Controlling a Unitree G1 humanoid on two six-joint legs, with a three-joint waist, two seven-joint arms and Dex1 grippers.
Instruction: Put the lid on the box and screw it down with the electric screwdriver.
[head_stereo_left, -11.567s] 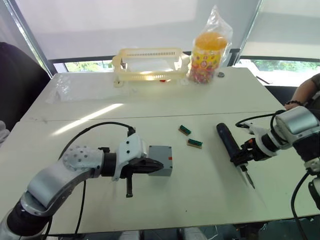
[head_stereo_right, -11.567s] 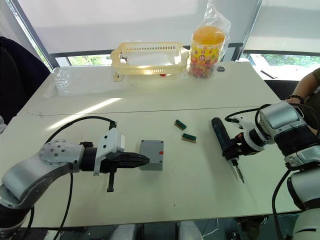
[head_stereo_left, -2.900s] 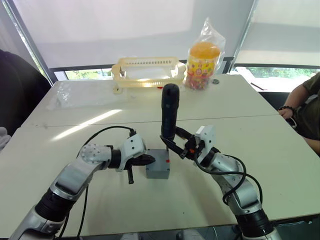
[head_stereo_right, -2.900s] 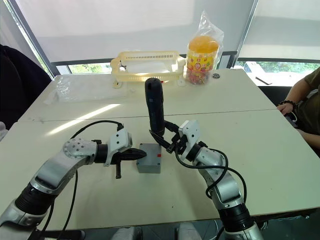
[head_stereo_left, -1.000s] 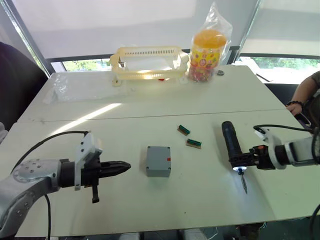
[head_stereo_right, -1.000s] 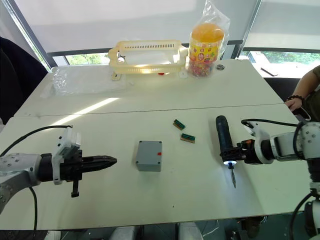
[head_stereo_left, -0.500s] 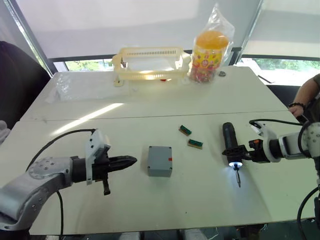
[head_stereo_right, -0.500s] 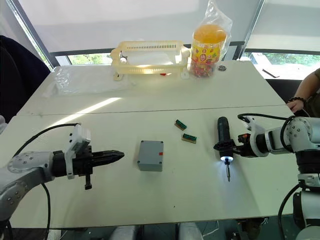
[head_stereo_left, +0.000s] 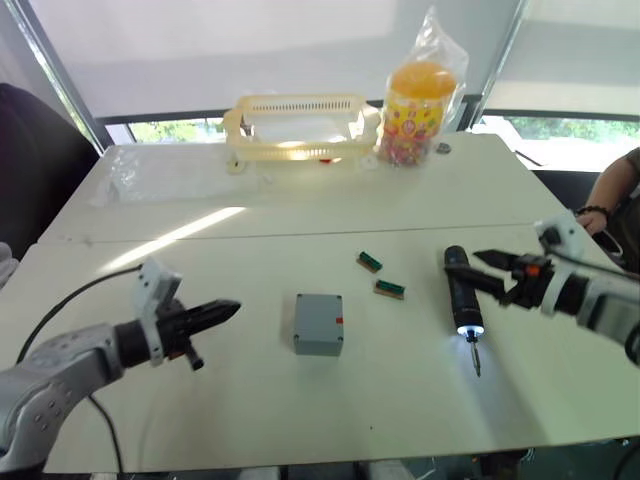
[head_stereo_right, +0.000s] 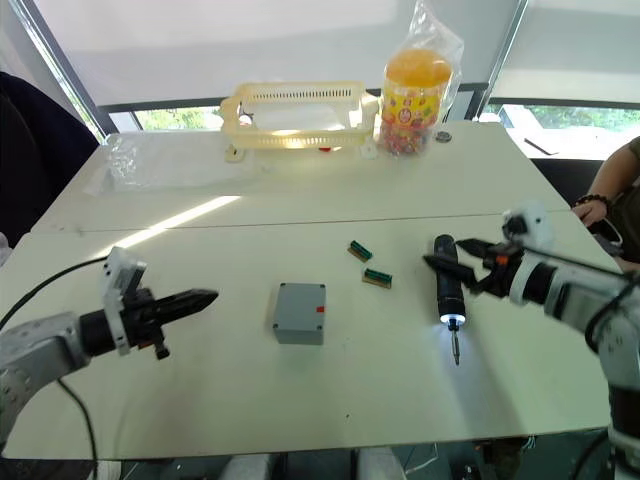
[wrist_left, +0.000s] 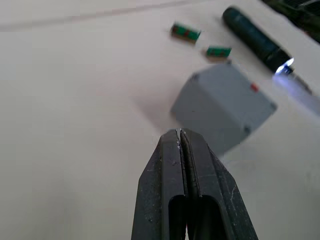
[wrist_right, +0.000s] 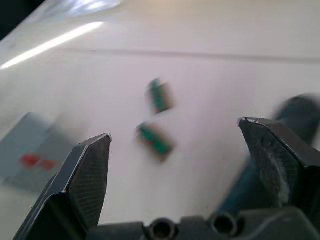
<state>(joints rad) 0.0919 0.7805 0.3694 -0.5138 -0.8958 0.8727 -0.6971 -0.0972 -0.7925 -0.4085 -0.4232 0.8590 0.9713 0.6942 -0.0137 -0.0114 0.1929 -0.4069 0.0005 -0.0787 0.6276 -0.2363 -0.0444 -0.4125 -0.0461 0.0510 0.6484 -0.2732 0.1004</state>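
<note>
The grey box (head_stereo_left: 318, 326) stands mid-table with the lid (head_stereo_left: 319, 311) covering its top and a red mark on its side. To its right the black electric screwdriver (head_stereo_left: 461, 290) lies flat on the table, its tip light (head_stereo_left: 467, 329) lit and its bit pointing toward me. Just right of the tool, my right gripper (head_stereo_left: 494, 277) is open, fingers spread wide and holding nothing. My left gripper (head_stereo_left: 230, 308) is shut and empty, hovering left of the box and pointing at it with a clear gap; its closed fingers (wrist_left: 172, 165) face the box (wrist_left: 223, 105).
Two small green blocks (head_stereo_left: 369, 261) (head_stereo_left: 390, 288) lie between box and screwdriver. A yellow basket (head_stereo_left: 295, 125), a bagged candy jar (head_stereo_left: 417, 95) and clear plastic (head_stereo_left: 130, 175) sit along the far edge. A person's arm (head_stereo_left: 610, 195) is at the right.
My right gripper has opened and let go of the screwdriver, which now lies on the table. The left gripper has drawn back leftward from the box.
</note>
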